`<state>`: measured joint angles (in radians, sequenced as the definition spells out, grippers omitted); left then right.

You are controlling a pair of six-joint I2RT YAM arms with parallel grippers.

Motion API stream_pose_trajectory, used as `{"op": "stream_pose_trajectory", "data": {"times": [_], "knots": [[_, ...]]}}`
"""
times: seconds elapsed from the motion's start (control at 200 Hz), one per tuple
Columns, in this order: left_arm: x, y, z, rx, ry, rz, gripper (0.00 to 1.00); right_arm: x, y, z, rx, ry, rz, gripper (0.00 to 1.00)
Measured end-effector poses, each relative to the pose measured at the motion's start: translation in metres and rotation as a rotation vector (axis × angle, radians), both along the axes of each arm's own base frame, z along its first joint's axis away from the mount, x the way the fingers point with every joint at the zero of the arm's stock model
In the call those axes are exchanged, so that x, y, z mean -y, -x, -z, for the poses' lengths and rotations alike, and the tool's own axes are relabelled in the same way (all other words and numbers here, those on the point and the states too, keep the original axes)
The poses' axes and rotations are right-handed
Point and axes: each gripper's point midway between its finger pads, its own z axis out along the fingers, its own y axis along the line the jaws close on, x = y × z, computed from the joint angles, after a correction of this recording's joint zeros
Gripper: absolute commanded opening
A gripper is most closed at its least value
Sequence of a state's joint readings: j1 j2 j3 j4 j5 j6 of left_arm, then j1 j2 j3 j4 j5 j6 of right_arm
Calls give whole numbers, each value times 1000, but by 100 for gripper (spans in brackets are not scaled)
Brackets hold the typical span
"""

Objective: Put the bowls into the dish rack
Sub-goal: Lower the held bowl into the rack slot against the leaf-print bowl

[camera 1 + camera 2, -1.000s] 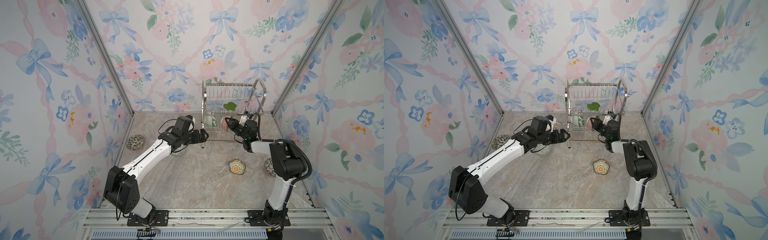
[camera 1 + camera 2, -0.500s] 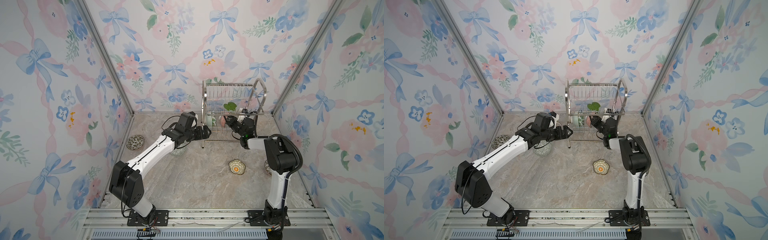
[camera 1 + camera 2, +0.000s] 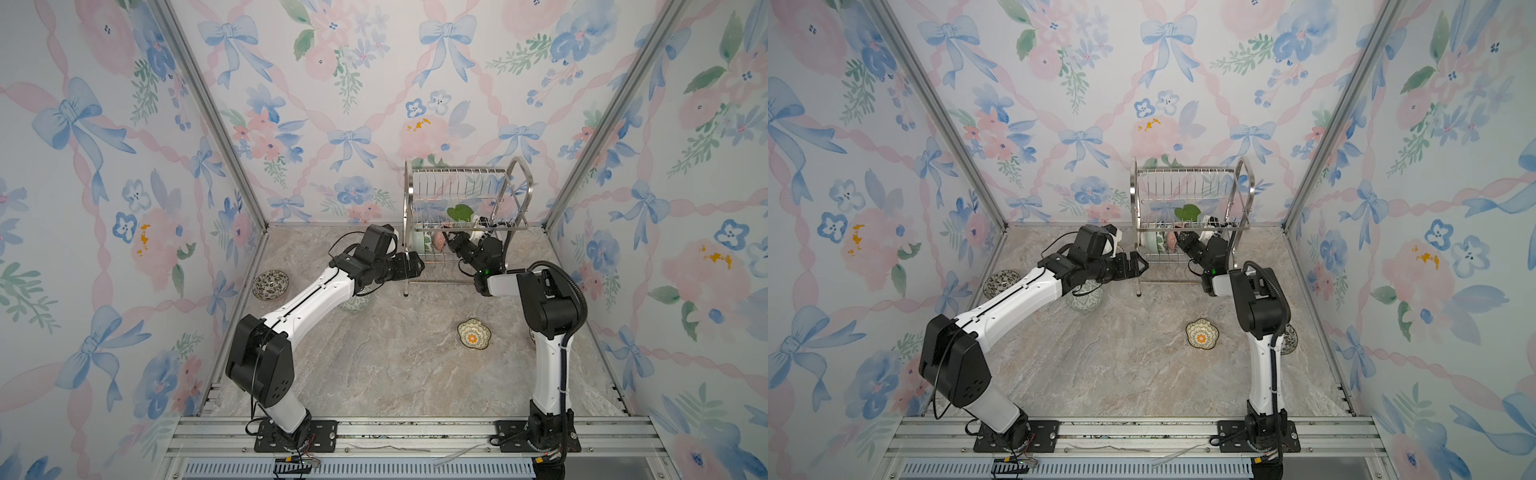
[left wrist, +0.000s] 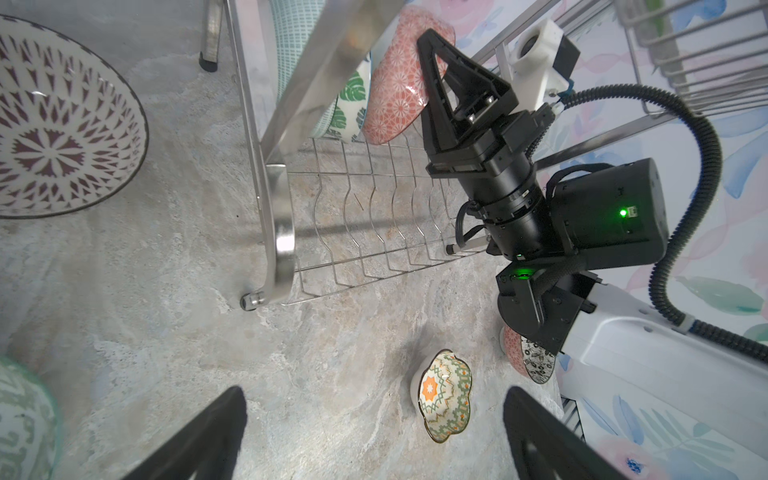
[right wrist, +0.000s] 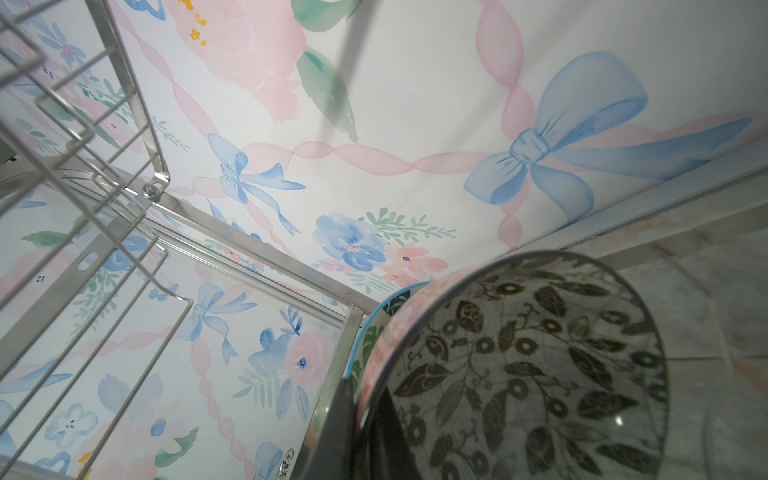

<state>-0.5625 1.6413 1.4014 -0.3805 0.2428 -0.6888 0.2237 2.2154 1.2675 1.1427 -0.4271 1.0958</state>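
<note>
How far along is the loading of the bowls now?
Done: mint bowl and leaf bowl stand in the dish rack, lower tier. In hand: right gripper shut on the coral bowl beside them. Left on the table: scalloped bowl, dark-patterned bowl, green geometric bowl, maroon-patterned bowl, a fifth bowl behind the right arm. The left gripper is open.

The rack (image 4: pixel 279 232) is shiny polished metal. The bowls (image 4: pixel 395 87) look glazed and glossy. The bench (image 4: pixel 166 311) is matt, stone-patterned.

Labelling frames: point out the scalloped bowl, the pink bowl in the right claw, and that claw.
scalloped bowl (image 3: pixel 472 338): a top view, orange centre.
pink bowl (image 4: pixel 395 83): left wrist view, outer wall.
right claw (image 4: pixel 430 39): left wrist view, fingertips.
</note>
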Motion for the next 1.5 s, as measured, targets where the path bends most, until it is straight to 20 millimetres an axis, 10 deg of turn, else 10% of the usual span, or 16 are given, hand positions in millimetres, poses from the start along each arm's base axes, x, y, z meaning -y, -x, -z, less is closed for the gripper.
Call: {"op": "stream_pose_trajectory", "data": {"times": [1.185, 1.5], "knots": [[0, 0, 8, -16, -17, 5, 98, -12, -11, 12, -7, -68, -73, 0], [0, 0, 8, -16, -17, 5, 98, -13, -10, 15, -8, -7, -74, 14]]}}
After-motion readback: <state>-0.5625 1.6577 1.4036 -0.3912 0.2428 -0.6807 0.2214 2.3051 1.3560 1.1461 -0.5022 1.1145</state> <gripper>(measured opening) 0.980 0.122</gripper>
